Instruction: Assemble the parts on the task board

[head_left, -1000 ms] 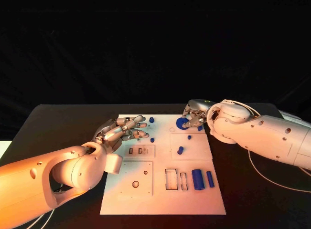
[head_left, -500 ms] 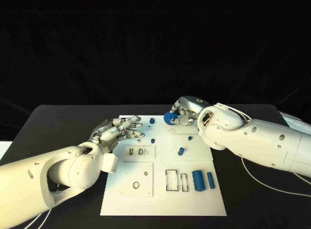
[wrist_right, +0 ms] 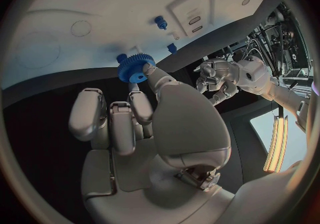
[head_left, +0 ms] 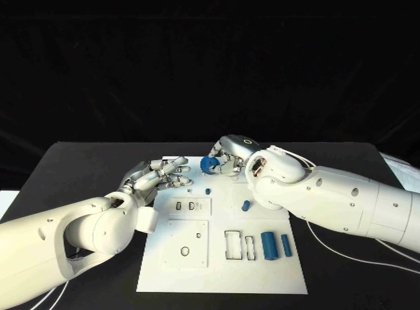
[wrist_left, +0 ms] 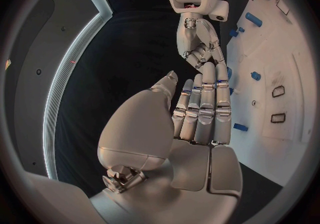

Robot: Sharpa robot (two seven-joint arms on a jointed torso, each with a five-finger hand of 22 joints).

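Observation:
The white task board (head_left: 186, 271) lies in the middle of the black table. My right hand (head_left: 226, 157) hovers over the board's far edge and pinches a blue gear (head_left: 208, 165) between thumb and a finger; the gear (wrist_right: 135, 68) shows clearly above the board (wrist_right: 80, 5). My left hand (head_left: 159, 175) is held over the board's far left corner, fingers (wrist_left: 202, 108) stretched out side by side and holding nothing. A small blue peg (head_left: 208, 191), a short blue piece (head_left: 245, 205) and two blue cylinders (head_left: 268, 245) lie on the board.
Empty outlined slots (head_left: 231, 244) sit on the board's near half, beside the cylinders. A white cable (head_left: 359, 257) trails over the table under my right arm. Bare black table (head_left: 79, 168) lies left of the board.
My right hand has carried the blue gear to the left along the board's far edge, closer to my left hand. The left hand has barely moved.

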